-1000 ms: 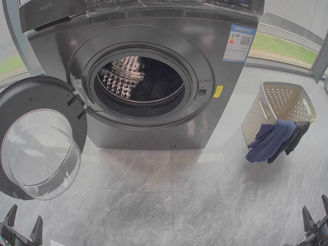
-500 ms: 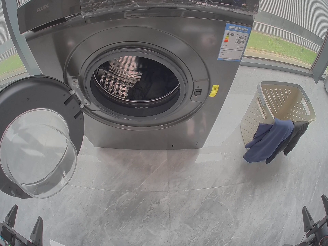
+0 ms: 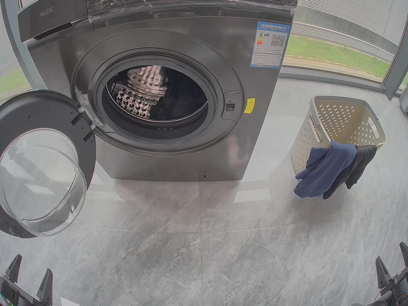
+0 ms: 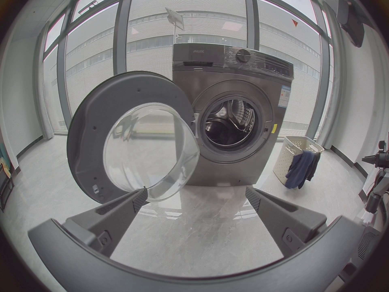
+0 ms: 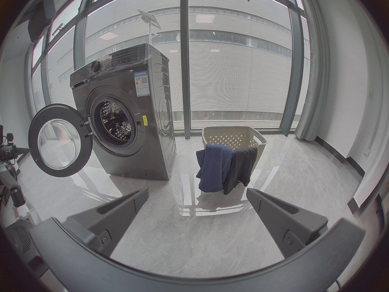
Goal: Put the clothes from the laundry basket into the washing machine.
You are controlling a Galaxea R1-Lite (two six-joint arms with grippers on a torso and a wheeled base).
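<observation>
The grey washing machine point(image 3: 170, 35) stands ahead with its round door point(image 3: 40, 162) swung open to the left. Dark clothing point(image 3: 178, 100) lies inside the drum. To the right sits the cream laundry basket point(image 3: 346, 115), with a blue garment point(image 3: 325, 168) and a black garment point(image 3: 361, 164) draped over its near rim. My left gripper point(image 3: 29, 275) is low at the bottom left, open and holding nothing. My right gripper point(image 3: 393, 262) is low at the bottom right, open too, well short of the basket point(image 5: 235, 136) and its blue garment point(image 5: 214, 167).
Grey marble floor point(image 3: 212, 243) stretches between me and the machine. Tall windows point(image 5: 239, 61) run behind the machine and basket. The open door point(image 4: 129, 138) juts out over the floor on the left side.
The whole head view has shifted: machine and basket sit further left and slightly higher in the picture, so the camera has moved. Both grippers keep their places.
</observation>
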